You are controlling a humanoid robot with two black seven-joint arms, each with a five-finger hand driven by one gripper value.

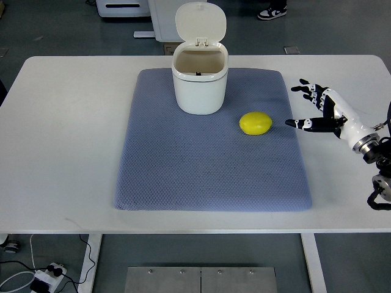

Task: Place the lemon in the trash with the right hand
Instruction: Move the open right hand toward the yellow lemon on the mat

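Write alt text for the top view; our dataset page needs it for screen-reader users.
A yellow lemon lies on a blue-grey mat on a white table, right of a white trash bin with its lid up. The robot's right hand, fingers spread, hovers just right of the lemon, not touching it.

A white table point(61, 152) carries a blue-grey quilted mat point(201, 177) lying flat across its middle

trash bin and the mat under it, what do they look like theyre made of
The trash bin looks like smooth, slightly glossy white plastic: moulded rounded walls, a hinged lid standing open, soft highlights on the rim. The mat looks like blue-grey woven or knit fabric, matte, with a fine dimpled texture and soft rounded edges, possibly padded. Neither can be confirmed from look alone.
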